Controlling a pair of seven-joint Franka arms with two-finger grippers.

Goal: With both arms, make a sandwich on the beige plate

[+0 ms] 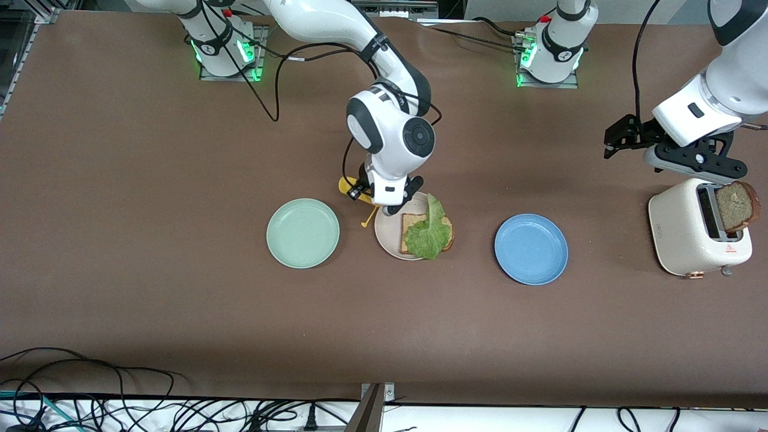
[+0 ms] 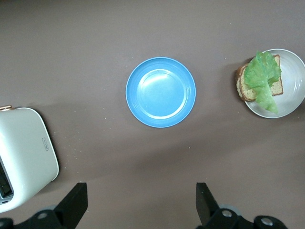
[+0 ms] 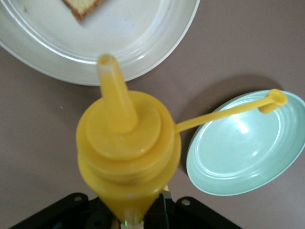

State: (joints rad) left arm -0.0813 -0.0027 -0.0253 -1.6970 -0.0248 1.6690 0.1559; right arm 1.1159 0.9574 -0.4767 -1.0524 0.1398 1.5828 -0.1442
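Note:
The beige plate [image 1: 384, 241] [image 2: 291, 98] [image 3: 143, 45] holds one brown bread slice [image 1: 413, 224] [image 2: 242, 86] with a ruffled green lettuce leaf [image 1: 428, 235] [image 2: 264, 78] draped on top. My right gripper [image 1: 362, 191] [image 3: 134, 211] is shut on a yellow squeeze bottle [image 1: 347, 185] [image 3: 126, 148], whose nozzle points over the plate's rim; its cap dangles on a tether. A second bread slice [image 1: 737, 207] stands up out of the toaster [image 1: 690, 234]. My left gripper [image 1: 617, 141] [image 2: 141, 202] hangs open and empty over bare table beside the toaster.
A mint-green plate [image 1: 303, 233] [image 3: 248, 143] lies toward the right arm's end, beside the beige plate. A blue plate [image 1: 531, 249] [image 2: 160, 91] lies between the beige plate and the cream toaster [image 2: 24, 152]. Cables run along the table's near edge.

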